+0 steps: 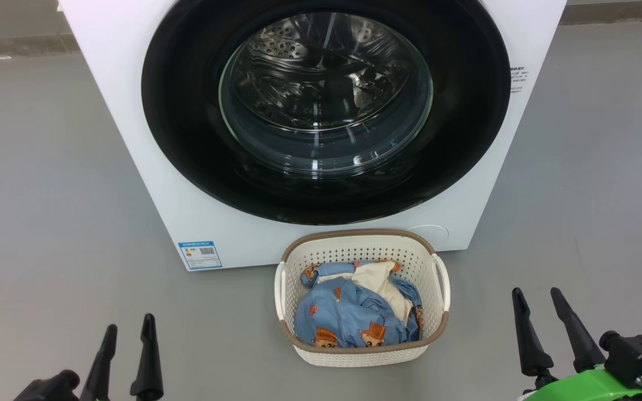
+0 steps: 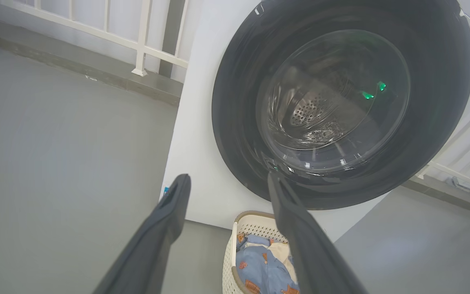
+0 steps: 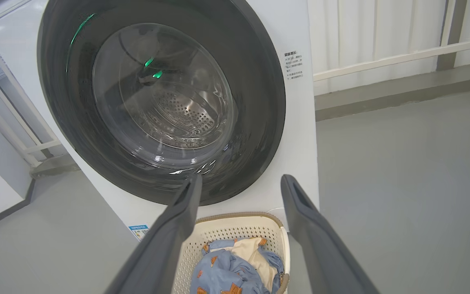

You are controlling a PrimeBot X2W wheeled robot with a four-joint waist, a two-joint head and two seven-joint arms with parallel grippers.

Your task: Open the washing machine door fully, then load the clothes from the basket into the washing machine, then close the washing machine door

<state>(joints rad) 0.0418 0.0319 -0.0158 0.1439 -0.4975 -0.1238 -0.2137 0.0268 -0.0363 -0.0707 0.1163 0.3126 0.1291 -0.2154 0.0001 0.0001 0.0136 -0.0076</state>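
A: How was the washing machine (image 1: 126,167) judged to handle?

B: It was taken as heavy and fixed, standing on the grey floor (image 1: 37,223). Nothing of it was to be moved but the door (image 1: 325,94), which was seen shut against the front. The door was judged stiff, glossy and probably slippery, and its glass was not to be pressed. No handle could be made out, so a hold at the edge of the black ring was thought likeliest.

A: And the basket (image 1: 354,234)?

B: It was seen on the floor just in front of the machine, below the door. It was judged light and liable to slide if nudged.

A: The clothes (image 1: 349,314)?

B: They were found bundled inside the basket. They were judged soft and light, and a pinch on a raised fold was thought best.

A: The grippers?

B: The left gripper (image 1: 130,324) and the right gripper (image 1: 535,292) were seen spread wide with nothing held, one well apart from the basket on either side.
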